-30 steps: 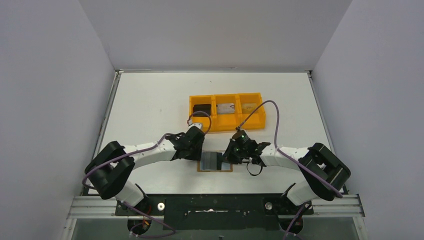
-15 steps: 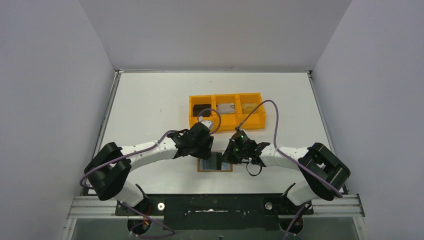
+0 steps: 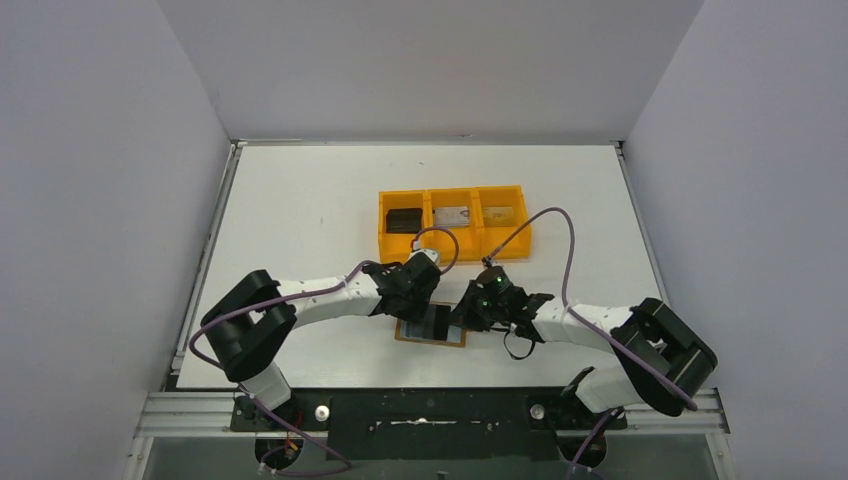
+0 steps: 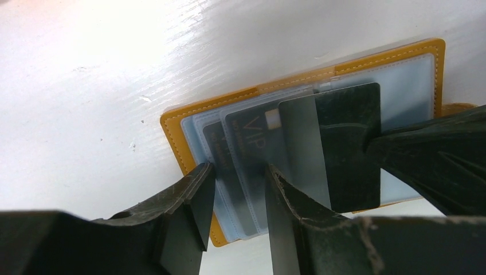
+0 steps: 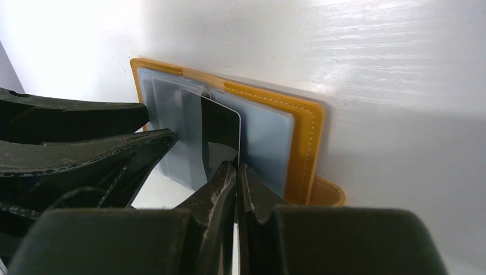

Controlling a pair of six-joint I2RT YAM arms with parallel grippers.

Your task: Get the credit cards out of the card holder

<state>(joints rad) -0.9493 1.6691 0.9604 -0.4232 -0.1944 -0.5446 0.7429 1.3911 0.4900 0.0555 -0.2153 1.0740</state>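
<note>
Jutting leftward from right fingers (image 5: 220, 192), dark credit card (image 5: 220, 134)

card holder (image 4: 173, 127): tan-orange, stitched edge, grey-blue pockets | credit cards (image 4: 351, 143): dark grey | tray (image 3: 460, 250): orange | table (image 3: 300, 200): white

Top view: card holder (image 3: 405, 337) partly under left gripper (image 3: 425, 303) and right gripper (image 3: 462, 318) — tray (image 3: 400, 247) contents too small. Right wrist: dark card's lower edge hidden in pinch.

The card holder (image 3: 430, 330) is laid open on the table (image 3: 300, 200) near its front edge, between the left gripper (image 3: 424, 298) and right gripper (image 3: 463, 315). Credit cards (image 4: 338, 143) are tucked inside it. Behind it a tray (image 3: 455, 246) is set, with loose cards (image 3: 453, 214) in its compartments.
</note>
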